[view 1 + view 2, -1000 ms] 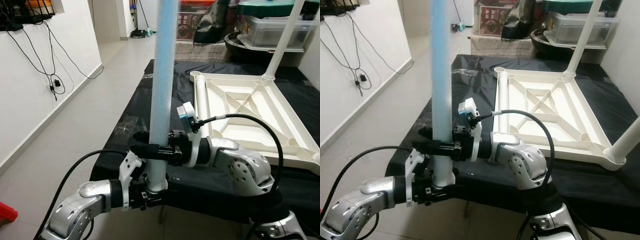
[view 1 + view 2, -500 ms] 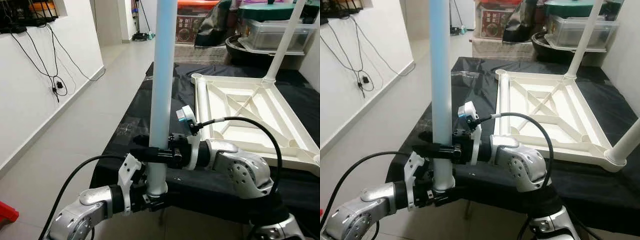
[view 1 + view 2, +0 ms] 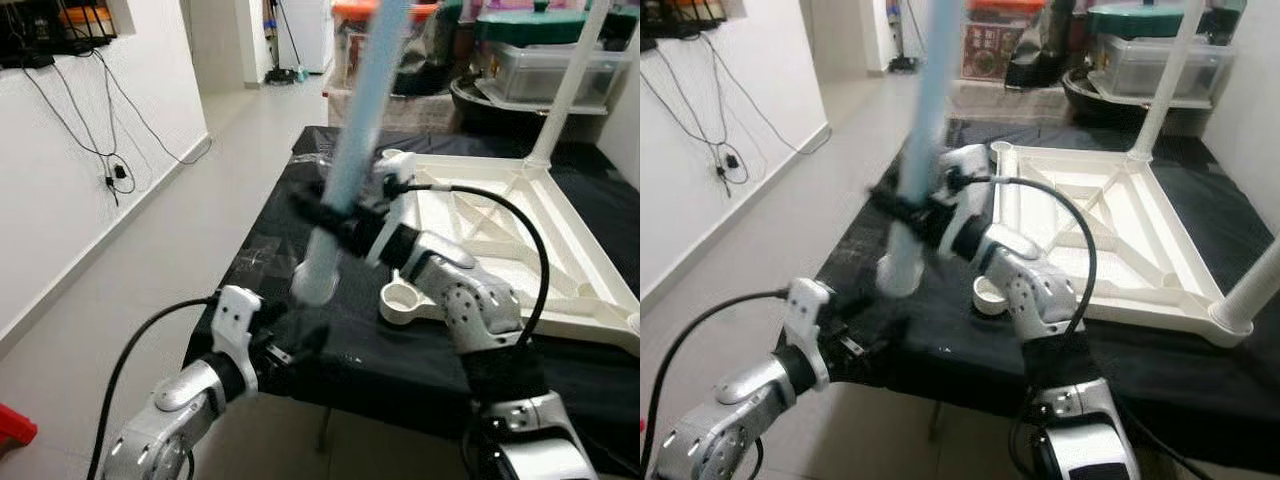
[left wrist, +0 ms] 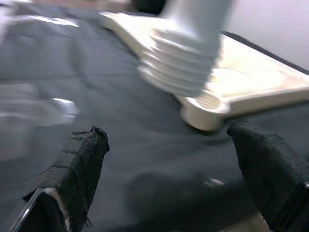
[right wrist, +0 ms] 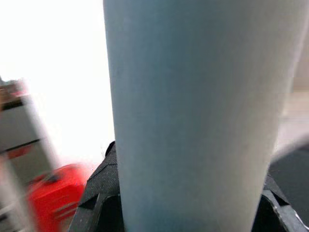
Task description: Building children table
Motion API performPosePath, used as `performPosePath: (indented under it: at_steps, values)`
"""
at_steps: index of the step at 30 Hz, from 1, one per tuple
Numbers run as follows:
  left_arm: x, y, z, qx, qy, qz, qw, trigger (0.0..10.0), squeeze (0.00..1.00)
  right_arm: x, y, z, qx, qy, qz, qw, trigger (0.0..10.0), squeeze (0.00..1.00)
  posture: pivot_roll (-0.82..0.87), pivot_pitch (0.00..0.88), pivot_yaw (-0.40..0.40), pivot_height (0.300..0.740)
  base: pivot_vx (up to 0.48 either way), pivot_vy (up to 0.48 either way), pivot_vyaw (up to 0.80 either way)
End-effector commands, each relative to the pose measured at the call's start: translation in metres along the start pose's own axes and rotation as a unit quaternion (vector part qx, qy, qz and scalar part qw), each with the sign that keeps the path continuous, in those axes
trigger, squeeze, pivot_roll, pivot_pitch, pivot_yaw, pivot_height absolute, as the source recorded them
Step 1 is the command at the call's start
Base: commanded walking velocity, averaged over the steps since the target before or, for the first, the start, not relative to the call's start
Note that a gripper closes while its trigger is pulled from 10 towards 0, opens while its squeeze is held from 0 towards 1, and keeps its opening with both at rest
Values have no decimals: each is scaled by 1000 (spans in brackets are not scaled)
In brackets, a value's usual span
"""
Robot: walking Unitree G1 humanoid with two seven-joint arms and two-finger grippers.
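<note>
Half a second ago both grippers held the blue leg upright at the near edge of the black cloth; since then the left one has let go, and the right arm alone has swung the leg forward and tilted it.

The cloth [image 3: 300, 215] covers a low stand, and on it the white tabletop [image 3: 500, 215] lies upside down, its ribbed underside up. One white leg [image 3: 565, 85] already stands in its far corner socket. The near empty socket [image 3: 405, 300] sits at the tabletop's front corner.

The leg [image 3: 350, 160] leans with its top away from the robot, its white threaded end [image 4: 181, 65] hanging just above and beside that socket, not yet in it. The right gripper [image 3: 325, 215] clamps the leg around its lower part. The left gripper [image 3: 290, 350] hovers low at the cloth's near edge, fingers [image 4: 79, 164] spread wide, holding nothing.
</note>
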State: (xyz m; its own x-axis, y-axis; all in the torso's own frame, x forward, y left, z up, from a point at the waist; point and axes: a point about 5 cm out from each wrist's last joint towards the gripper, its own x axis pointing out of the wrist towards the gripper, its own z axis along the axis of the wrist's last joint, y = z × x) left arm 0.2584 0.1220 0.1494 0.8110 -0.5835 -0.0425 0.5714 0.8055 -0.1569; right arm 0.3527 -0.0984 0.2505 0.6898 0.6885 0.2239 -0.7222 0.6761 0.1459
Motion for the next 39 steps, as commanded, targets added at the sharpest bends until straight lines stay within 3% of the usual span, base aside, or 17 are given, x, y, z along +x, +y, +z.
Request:
performPosePath:
  at_steps: [1, 3, 13, 23, 24, 31, 39]
  values:
    - [-1, 4, -3, 0, 1, 23, 1000, 10000, 0, 1, -3, 5, -10, -14, -20, 1000, 0, 0, 90, 28, -14, 740, 0, 0, 0]
    - [-3, 15, -2, 17, -15, 89, 996, 10000, 0, 2, -4, 4, -19, -22, -39, 999, 0, 0, 88, 31, -13, 740, 0, -232, 0]
    - [-2, 24, -3, 11, -16, 133, 991, 10000, 0, 3, 2, -3, -20, -27, -36, 999, 0, 0, 89, 40, -16, 740, 177, -409, 0]
    - [-1, 30, -3, -8, -35, 172, 985, 10000, 0, 10, -2, -4, -27, -40, -54, 997, 0, 0, 87, 42, -18, 740, 0, 0, 0]
    - [-1, 29, -2, -14, -38, 171, 984, 10000, 0, 10, -3, -4, -29, -41, -57, 997, 10000, 0, 88, 46, -20, 740, 0, 0, 0]
    - [-3, 23, -5, -42, -37, 165, 985, 10000, 0, 10, -8, 0, -38, -56, -78, 995, 10000, 0, 86, 59, -24, 740, 0, 69, 0]
    - [-3, 16, -7, -24, -33, 158, 987, 10000, 0, 10, -11, 0, -47, -58, -96, 993, 10000, 0, 85, 68, -28, 740, 0, 120, 0]
